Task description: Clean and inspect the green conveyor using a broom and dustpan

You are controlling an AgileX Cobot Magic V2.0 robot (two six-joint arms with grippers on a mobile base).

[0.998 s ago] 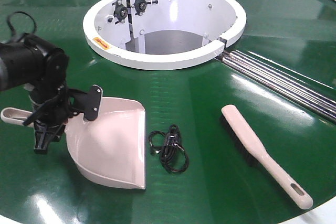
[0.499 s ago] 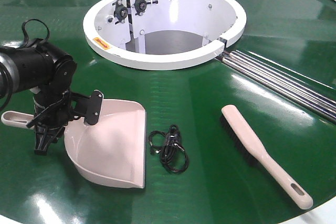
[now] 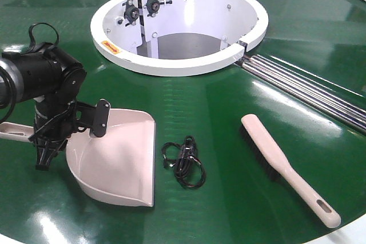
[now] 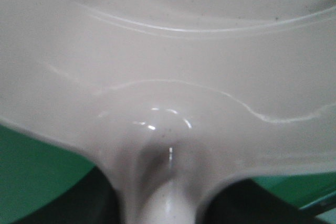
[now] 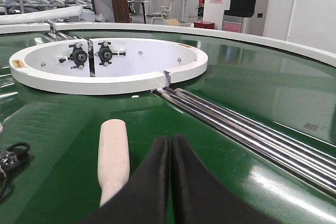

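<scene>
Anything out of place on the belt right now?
Yes: a small black coiled cable lies loose on the green conveyor, between the dustpan and the broom, touching neither. It looks like stray debris rather than part of the conveyor. Nothing else stands out.

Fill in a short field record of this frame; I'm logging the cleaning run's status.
surface: glossy dark green conveyor belt with white ring opening
dustpan: pale pink plastic dustpan, lying on belt
left end effector: straddles dustpan's neck; grip unclear
broom: pale pink plastic hand broom with black bristles, lying flat, untouched
right end effector: shut, empty, beside broom
debris: coiled black cable between dustpan and broom
</scene>
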